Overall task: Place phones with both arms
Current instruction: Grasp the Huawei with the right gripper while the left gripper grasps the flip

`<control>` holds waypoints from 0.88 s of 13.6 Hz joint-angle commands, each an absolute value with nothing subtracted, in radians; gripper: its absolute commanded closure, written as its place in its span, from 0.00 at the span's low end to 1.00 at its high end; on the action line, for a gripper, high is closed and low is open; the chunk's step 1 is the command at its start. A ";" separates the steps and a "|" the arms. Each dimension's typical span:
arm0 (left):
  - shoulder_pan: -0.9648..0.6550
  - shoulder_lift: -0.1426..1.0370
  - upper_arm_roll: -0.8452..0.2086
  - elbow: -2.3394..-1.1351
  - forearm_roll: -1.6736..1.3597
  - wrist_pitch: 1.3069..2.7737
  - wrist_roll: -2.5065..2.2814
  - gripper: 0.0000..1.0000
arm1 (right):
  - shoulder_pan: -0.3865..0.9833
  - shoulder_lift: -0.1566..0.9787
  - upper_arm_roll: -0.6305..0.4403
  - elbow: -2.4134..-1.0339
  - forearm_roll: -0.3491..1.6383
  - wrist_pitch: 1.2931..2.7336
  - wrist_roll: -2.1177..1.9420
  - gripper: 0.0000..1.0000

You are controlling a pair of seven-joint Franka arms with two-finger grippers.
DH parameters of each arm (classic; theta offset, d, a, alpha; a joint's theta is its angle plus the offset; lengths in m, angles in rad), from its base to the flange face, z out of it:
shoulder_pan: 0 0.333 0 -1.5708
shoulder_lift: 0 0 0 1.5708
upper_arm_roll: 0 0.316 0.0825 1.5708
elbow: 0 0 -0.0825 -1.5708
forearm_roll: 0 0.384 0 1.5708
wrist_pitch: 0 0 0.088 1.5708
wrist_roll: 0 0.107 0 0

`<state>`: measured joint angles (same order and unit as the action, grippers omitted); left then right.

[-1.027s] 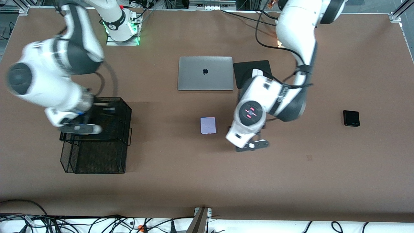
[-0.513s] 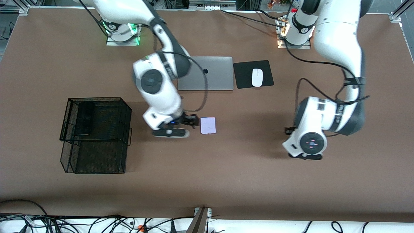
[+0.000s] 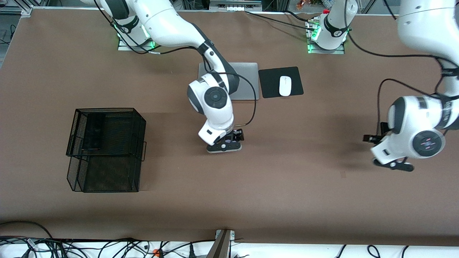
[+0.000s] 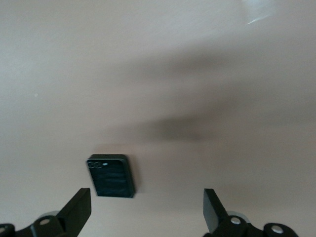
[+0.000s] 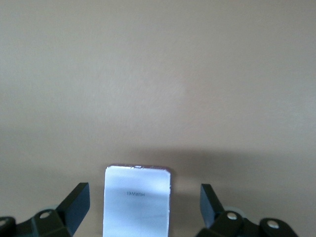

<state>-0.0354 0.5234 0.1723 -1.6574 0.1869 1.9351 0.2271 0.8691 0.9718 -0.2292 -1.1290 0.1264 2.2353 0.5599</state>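
Right gripper (image 5: 143,210) hangs wide over the lilac phone (image 5: 138,200), which the front view hides; left gripper (image 4: 147,210) spreads wide over the small black phone (image 4: 111,176); long black phone (image 3: 93,132) lies in the mesh basket (image 3: 140,125).

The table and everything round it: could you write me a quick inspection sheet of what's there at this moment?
Surface: brown table, flat.
Job's things: long black phone in the mesh basket; lilac phone under the right hand; small black phone under the left hand.
Clutter: grey laptop; white mouse on a black pad.
Hands: right hand open over the lilac phone; left hand open over the small black phone.
Cables: bundles along the table's edges.
Surroundings: metal frame corners.
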 commanded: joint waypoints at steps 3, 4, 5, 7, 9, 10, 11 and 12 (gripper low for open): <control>0.136 0.390 0.127 -1.945 0.167 2.215 0.374 0.00 | 0.903 1.017 -0.241 -1.132 0.038 2.279 0.574 0.01; 0.173 0.390 0.123 -1.969 0.122 2.258 0.403 0.00 | 0.911 1.017 -0.241 -1.158 0.040 2.313 0.572 0.01; 0.205 0.390 0.118 -1.991 0.063 2.291 0.420 0.00 | 0.916 1.017 -0.241 -1.178 0.044 2.348 0.571 0.01; 0.236 0.391 0.115 -2.032 0.041 2.359 0.454 0.00 | 0.917 1.017 -0.239 -1.187 0.051 2.372 0.575 0.01; 0.290 0.402 0.110 -2.065 0.035 2.420 0.498 0.00 | 0.917 1.017 -0.241 -1.189 0.048 2.372 0.572 0.01; 0.294 0.408 0.101 -2.074 0.032 2.439 0.499 0.00 | 0.917 1.017 -0.239 -1.190 0.045 2.372 0.572 0.01; 0.296 0.413 0.100 -2.077 0.014 2.448 0.499 0.00 | 0.919 1.017 -0.241 -1.195 0.044 2.372 0.572 0.01; 0.298 0.420 0.097 -2.080 0.005 2.460 0.500 0.00 | 0.920 1.016 -0.239 -1.203 0.044 2.372 0.574 0.01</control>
